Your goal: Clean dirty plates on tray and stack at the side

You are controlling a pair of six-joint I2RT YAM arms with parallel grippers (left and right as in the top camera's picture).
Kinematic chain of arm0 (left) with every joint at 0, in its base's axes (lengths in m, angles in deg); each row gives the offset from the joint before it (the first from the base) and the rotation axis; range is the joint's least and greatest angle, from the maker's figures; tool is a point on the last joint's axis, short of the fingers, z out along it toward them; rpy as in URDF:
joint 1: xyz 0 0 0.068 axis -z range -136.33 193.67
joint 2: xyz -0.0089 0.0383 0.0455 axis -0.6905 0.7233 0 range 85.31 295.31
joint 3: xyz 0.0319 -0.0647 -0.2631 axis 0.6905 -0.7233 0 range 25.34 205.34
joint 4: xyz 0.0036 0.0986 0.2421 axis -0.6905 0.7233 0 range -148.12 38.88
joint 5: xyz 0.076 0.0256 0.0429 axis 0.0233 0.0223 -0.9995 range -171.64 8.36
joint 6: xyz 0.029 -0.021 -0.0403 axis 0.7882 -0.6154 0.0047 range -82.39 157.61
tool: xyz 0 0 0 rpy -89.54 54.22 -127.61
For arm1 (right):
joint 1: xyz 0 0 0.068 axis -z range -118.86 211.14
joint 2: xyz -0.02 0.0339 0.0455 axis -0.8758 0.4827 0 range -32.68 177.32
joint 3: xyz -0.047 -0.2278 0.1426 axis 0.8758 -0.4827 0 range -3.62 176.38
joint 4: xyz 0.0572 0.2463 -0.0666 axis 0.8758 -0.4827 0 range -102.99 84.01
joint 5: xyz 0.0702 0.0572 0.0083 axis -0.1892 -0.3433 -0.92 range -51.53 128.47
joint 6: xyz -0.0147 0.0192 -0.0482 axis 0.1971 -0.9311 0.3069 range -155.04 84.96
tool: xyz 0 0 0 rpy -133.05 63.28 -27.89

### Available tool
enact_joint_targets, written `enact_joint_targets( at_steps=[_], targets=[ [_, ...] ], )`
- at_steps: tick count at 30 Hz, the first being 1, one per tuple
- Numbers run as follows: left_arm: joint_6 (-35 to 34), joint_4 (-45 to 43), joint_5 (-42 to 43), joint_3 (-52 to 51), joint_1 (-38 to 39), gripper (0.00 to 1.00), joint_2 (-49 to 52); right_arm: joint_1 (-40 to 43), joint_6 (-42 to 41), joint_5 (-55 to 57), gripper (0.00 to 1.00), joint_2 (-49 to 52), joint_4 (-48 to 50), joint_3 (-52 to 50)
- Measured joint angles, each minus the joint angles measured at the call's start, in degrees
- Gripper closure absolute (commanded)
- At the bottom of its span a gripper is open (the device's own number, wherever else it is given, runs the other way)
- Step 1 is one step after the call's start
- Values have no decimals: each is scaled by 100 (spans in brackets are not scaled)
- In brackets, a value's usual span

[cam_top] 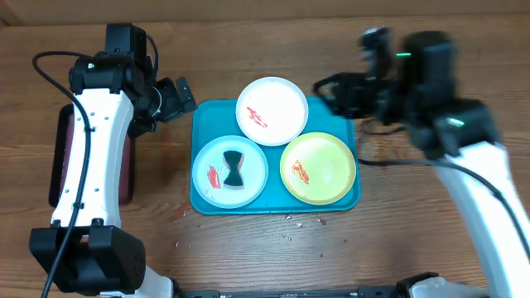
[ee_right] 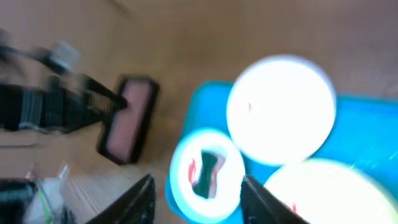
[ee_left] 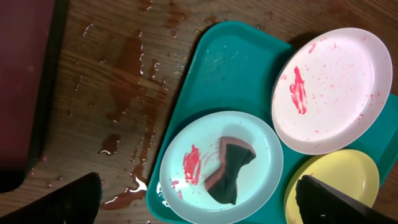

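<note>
While all three plates sit unstacked in the tray [cam_top: 207, 122], I log positions first. The blue plate [cam_top: 217, 157] is near-left, the white plate [cam_top: 271, 109] on the far side, the yellow-green plate [cam_top: 318, 168] near-right. Neighbouring rims touch or nearly touch.

The left claw [ee_left: 199, 179] is spread wide and empty near the tray's left edge. The right claw [ee_right: 196, 182] has its fingers apart with nothing between them, in a blurred view.

Risks:
- The plates look like smooth, glossy plastic, shallow and round, which gives little to pinch. I expect a wet rim could slip out.
- A sponge [ee_left: 229, 174], dark with a brownish face and twisted like a bow, lies loose on the blue plate. Pressing on it may skid that plate into its neighbours.
- Puddles [ee_left: 127, 74] wet the wood-grain worktop [cam_top: 265, 248] left of the tray, so a stack set there could slide.

All three plates carry red smears. The tray is teal, with rounded corners and a raised rim.
</note>
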Motion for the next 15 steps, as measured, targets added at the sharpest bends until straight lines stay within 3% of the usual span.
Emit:
enact_joint_targets(
  at_steps=[5,9,15],
  targets=[
    [0,2,2,0,0,0,0,-846,-481,629,59,1285,90,0],
    [0,42,0,0,0,0,0,-984,-568,817,75,2017,103,0],
    [0,35,2,0,0,0,0,-1119,-588,981,75,2551,258,-2]
  ],
)
